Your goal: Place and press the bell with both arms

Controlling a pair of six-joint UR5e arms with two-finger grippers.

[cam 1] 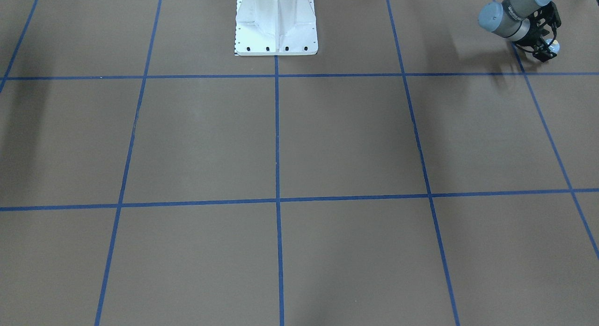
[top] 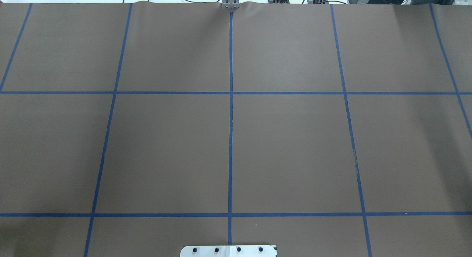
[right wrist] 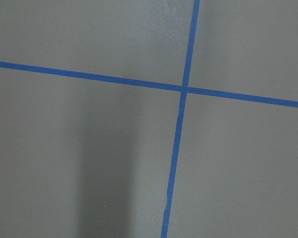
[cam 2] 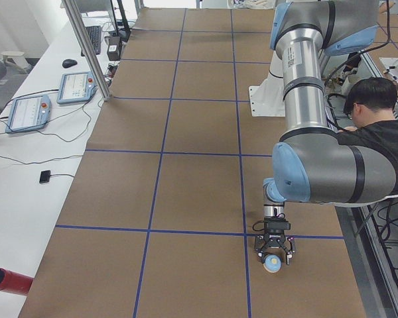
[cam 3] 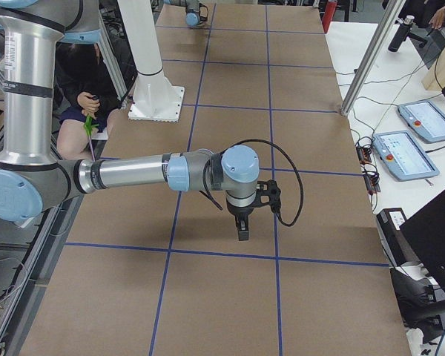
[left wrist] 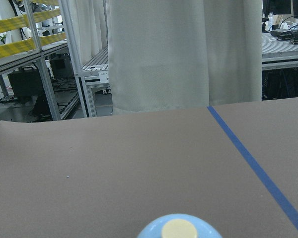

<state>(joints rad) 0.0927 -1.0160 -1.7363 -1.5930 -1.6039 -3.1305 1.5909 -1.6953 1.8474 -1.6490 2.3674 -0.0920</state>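
The light-blue bell [cam 2: 272, 264] with its cream button sits low over the brown table at the robot's left end. It also shows in the front-facing view [cam 1: 554, 47] and at the bottom edge of the left wrist view [left wrist: 179, 229]. My left gripper [cam 2: 274, 258] points down with a finger on each side of the bell and is wide open; it shows too in the front-facing view [cam 1: 545, 52]. My right gripper [cam 3: 242, 234] points down, well above the table, far from the bell. I cannot tell whether it is open or shut.
The white pedestal [cam 1: 276, 26] stands at the robot's edge of the table. Blue tape lines [top: 231, 139] divide the brown surface. A person [cam 2: 378, 132] sits beside the left arm. Control tablets [cam 2: 30, 111] and a red cylinder [cam 2: 6, 281] lie beyond the mat's far side.
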